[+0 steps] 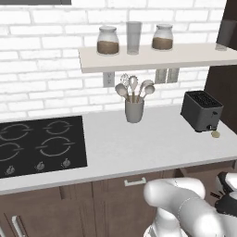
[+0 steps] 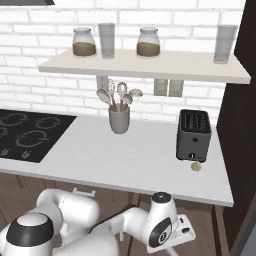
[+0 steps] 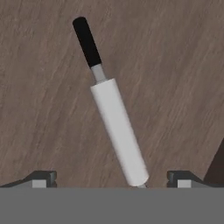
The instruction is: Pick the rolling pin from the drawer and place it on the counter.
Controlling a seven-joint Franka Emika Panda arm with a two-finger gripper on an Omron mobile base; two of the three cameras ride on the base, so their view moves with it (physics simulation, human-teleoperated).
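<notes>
The rolling pin (image 3: 117,127) has a white barrel and a black handle, and it lies tilted on the dark brown wooden floor of the drawer (image 3: 179,65). My gripper (image 3: 113,182) is open above it. One fingertip (image 3: 43,179) stands left of the pin's near end and the other sits to its right, neither touching it. The pin's near handle is hidden at the bottom edge. The pale counter (image 1: 139,143) (image 2: 125,155) runs above the arm, which reaches down below its front edge.
On the counter stand a dark toaster (image 1: 202,111) (image 2: 194,134), a grey utensil holder (image 1: 134,110) (image 2: 119,119) and a small round thing (image 2: 196,166). A black hob (image 1: 39,143) lies at the left. A cream shelf (image 2: 145,65) carries jars and glasses.
</notes>
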